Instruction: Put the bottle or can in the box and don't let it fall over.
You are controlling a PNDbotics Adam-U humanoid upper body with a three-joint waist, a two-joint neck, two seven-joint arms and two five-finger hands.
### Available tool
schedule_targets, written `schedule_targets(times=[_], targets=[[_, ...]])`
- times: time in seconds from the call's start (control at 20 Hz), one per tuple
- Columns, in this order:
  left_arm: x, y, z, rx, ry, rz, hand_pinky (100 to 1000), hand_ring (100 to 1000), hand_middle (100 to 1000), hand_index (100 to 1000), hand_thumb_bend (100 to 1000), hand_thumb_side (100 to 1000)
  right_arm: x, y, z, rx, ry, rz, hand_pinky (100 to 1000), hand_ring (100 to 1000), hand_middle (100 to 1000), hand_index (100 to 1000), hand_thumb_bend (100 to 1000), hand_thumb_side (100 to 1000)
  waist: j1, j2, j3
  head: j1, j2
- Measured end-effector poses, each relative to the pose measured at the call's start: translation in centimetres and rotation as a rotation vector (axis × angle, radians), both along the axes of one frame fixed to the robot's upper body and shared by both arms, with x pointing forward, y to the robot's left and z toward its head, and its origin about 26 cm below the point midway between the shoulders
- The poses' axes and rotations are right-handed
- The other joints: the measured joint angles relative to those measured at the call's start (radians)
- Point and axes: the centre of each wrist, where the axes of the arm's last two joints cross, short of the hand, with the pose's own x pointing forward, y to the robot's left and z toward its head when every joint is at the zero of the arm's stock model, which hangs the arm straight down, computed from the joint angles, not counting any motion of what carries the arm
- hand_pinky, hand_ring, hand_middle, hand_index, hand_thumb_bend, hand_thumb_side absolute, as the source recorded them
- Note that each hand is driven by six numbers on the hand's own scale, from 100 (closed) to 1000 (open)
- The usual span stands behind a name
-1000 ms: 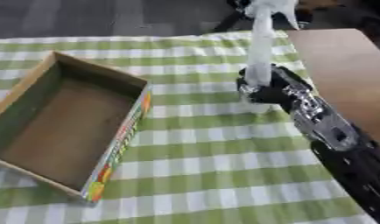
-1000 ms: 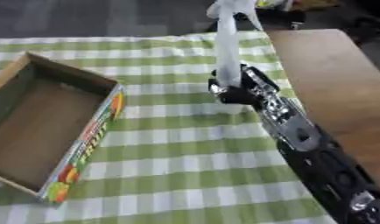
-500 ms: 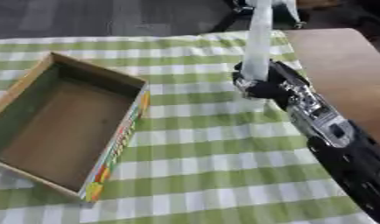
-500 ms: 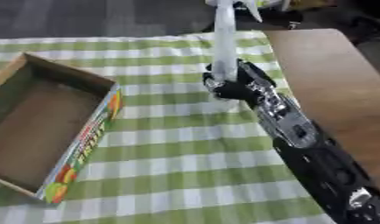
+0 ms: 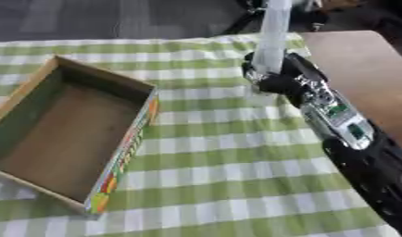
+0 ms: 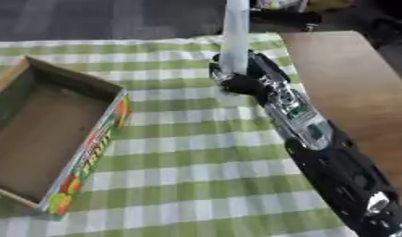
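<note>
Right hand (image 5: pixel 279 78): fingers curled round the lower part of the bottle (image 5: pixel 272 34), holding it.
Bottle: tall, pale, upright, at the far right of the checked cloth (image 5: pixel 229 143); it is lifted off the desk.
Why low: a grip near the base probably keeps it from tipping in transit.
Box (image 5: pixel 66 139): open, empty, well apart to the left, mouth up to take it.
Left hand: in no view.
Views: the left eye shows the bottle's top reaching the frame edge; the right eye shows more of the arm (image 6: pixel 334 171).
</note>
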Motion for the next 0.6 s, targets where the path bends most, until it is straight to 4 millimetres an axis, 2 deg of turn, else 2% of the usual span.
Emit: schedule_targets(times=[0.35,0.6], targets=[[0.0,-0.1,-0.1,-0.002,0.003,-0.008,1000,541,739,799,166,845,0.0,4.5,4.7,-0.015,-0.126,0.148,1000,802,366,173,100,100,0.000,-0.020,-0.003,-0.008,0.009],[0.0,-0.1,-0.1,-0.004,0.005,-0.009,1000,541,738,799,167,845,0.1,8.4,6.4,-0.017,-0.149,0.286,1000,809,367,174,100,100,-0.003,-0.030,-0.007,-0.013,0.013]])
